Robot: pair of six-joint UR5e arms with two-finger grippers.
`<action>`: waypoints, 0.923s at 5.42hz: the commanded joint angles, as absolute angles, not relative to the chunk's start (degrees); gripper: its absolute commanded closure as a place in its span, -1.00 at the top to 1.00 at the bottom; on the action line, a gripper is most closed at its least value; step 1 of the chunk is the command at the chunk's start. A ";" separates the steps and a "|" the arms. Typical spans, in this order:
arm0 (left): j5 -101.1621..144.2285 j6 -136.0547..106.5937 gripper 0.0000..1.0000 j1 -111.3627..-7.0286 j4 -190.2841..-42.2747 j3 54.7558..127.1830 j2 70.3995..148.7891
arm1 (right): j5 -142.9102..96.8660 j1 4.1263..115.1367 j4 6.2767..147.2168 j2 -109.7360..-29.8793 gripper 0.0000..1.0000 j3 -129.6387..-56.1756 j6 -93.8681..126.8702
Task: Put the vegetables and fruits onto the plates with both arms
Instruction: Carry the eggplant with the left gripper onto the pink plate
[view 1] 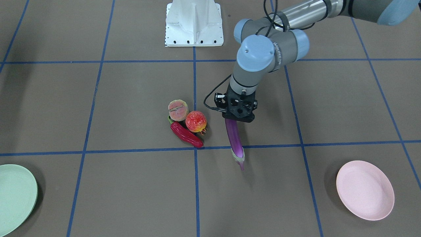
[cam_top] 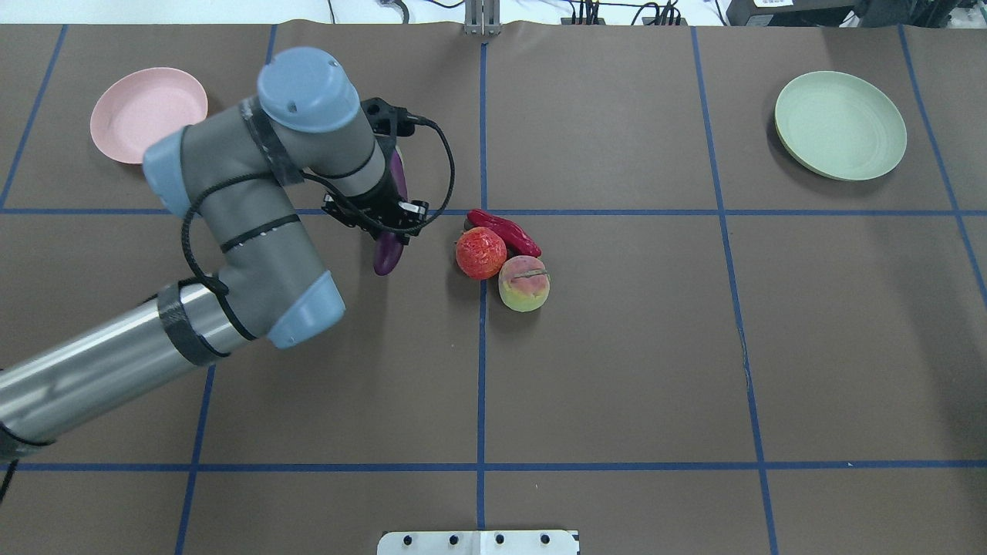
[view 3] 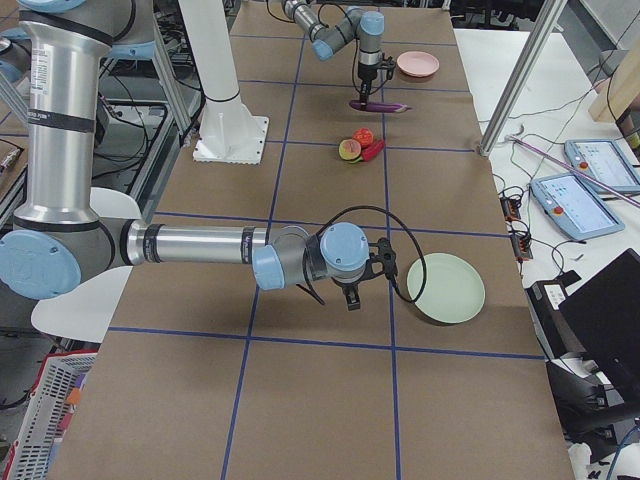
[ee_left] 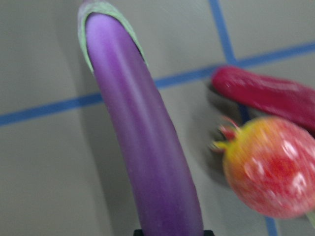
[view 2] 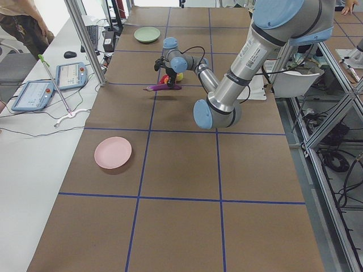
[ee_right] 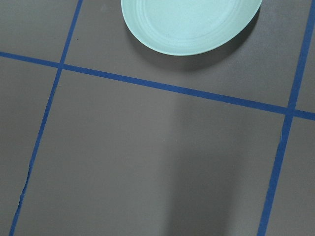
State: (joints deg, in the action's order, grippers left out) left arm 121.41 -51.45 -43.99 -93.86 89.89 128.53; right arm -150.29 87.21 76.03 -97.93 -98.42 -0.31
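Holding the eggplant (view 1: pixel 234 136) by its blunt end, the left gripper (view 1: pixel 231 120) is closed on it. In the front-facing view the eggplant points toward 6 o'clock, pale stem end outermost. The left side view shows it lifted off the table (view 1: pixel 131 197), with its shadow beneath. At 9 o'clock of the eggplant lie the peach (view 1: pixel 178 110), pomegranate (view 1: pixel 195 121) and chili pepper (view 1: pixel 186 134), touching one another. The pink plate (view 1: pixel 365 190) sits at 4 o'clock, well apart. The green plate (view 1: pixel 16 194) sits at 8 o'clock, at the frame edge. The right gripper (view 3: pixel 350 298) hovers with the green plate at its 3 o'clock. Its jaws are open.
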 commanded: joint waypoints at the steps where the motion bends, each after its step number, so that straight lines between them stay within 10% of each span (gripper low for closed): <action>1: 126.29 -50.72 -1.00 -55.14 -95.00 93.76 114.17 | -151.60 87.27 75.68 -97.65 1.00 -98.79 2.35; 5: 126.12 -46.32 -1.00 -66.27 -105.20 62.38 123.78 | -145.66 76.32 75.85 -91.35 1.00 -104.76 26.13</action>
